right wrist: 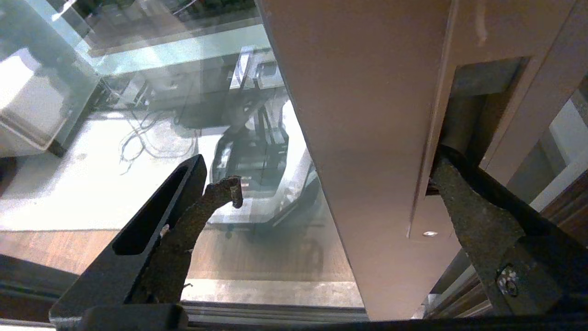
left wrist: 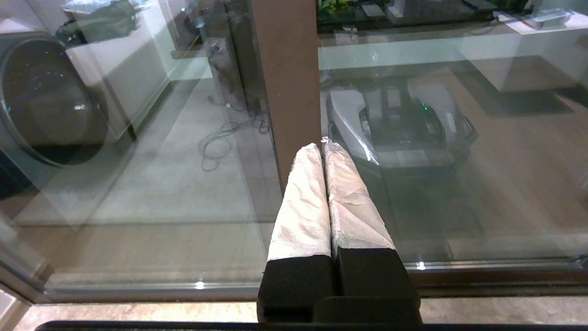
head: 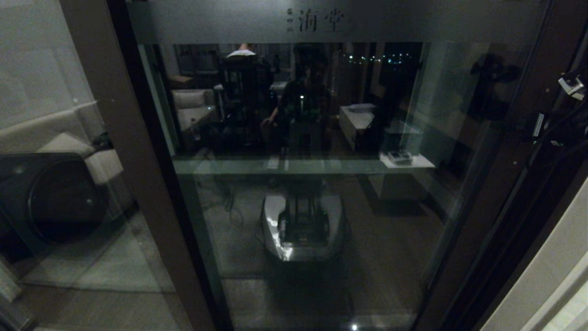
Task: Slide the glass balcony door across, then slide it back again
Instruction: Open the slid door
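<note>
- Right gripper (right wrist: 330,184) is spread wide, straddling the brown stile (right wrist: 367,138) of the glass balcony door (head: 303,184). One finger (right wrist: 464,193) is poked into the recessed handle slot (right wrist: 477,105), the other hangs out over the glass, so I'd guess it's hooking the slot to drag the panel sideways, not pinching anything.
- In the head view that arm (head: 562,115) reaches in at the door's right edge.
- Left gripper (left wrist: 324,143) is parked low, padded fingers pressed together on nothing, aimed at the plain stile (left wrist: 287,69).
- Door looks pulled across the opening.
</note>
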Available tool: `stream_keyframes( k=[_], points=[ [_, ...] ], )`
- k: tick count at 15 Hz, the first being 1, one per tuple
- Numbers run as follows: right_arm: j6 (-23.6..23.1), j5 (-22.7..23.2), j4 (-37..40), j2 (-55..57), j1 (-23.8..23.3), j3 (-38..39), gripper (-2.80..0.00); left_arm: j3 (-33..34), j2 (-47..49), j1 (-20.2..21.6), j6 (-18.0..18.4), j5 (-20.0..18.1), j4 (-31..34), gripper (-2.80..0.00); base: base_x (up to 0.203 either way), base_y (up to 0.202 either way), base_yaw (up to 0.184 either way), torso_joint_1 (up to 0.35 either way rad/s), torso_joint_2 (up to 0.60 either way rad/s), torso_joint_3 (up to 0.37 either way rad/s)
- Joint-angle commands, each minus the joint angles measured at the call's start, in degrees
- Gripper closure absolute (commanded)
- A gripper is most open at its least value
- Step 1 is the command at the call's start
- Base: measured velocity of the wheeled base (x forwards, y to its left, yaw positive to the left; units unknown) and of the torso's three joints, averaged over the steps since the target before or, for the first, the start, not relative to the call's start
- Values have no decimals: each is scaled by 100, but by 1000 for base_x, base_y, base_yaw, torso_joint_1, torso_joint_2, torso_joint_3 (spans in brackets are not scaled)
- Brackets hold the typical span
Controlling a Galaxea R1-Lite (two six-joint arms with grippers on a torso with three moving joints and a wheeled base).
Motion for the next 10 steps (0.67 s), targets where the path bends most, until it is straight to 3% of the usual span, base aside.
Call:
stream_keyframes(
  k=[1,10],
  points=[
    [10,-16,-28,-77,-33,7,-280,-3,-1,1,6,-4,1,0,0,0,0,0,0,0],
    [21,-9,-64,-644,-349,371,-280,-3,-1,1,6,-3,1,0,0,0,0,0,0,0]
  ],
)
